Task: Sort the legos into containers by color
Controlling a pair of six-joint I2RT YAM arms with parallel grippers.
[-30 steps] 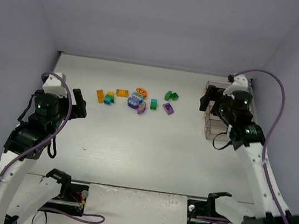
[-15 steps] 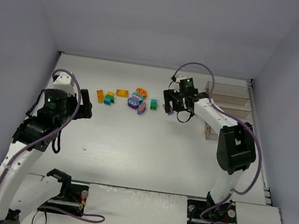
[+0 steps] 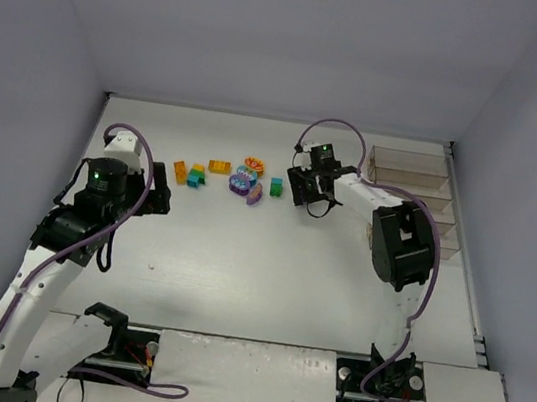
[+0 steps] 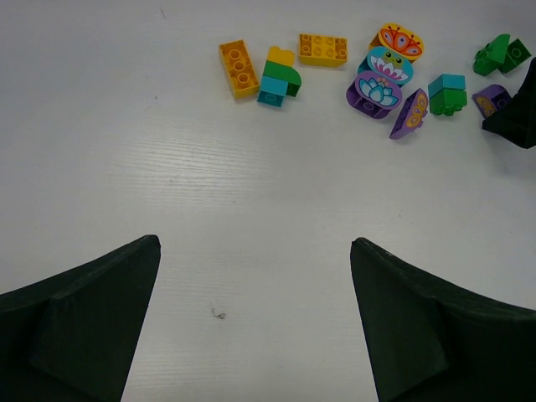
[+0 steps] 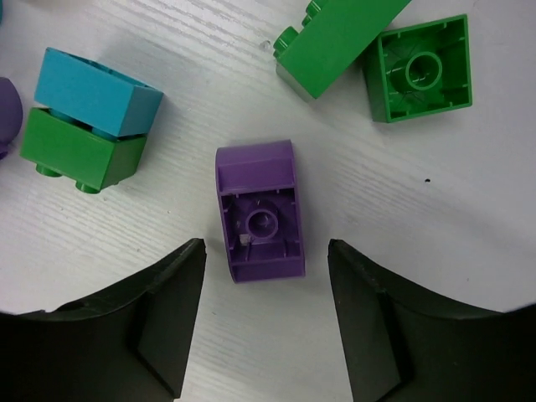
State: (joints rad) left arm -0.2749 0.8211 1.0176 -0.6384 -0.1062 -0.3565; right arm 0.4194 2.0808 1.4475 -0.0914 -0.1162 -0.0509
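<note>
A purple lego [image 5: 260, 211] is seen upside down on the white table [image 4: 251, 193], between the fingers of the right gripper [image 5: 266, 255], which is spread and touches neither side of it. Two green legos [image 5: 335, 38] and a teal-on-green pair [image 5: 88, 126] lie near. The containers [image 3: 410, 167] stand together in a row. The left gripper [image 4: 255, 243] is held wide, grasping nothing.

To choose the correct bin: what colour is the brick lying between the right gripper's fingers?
Purple. The lego brick shows best in the right wrist view, underside up.

legos [image 4: 322, 48] 14 | containers [image 3: 411, 160] 4 | robot arms [image 3: 49, 249] 2 | pincers [image 4: 255, 243] 2
</note>
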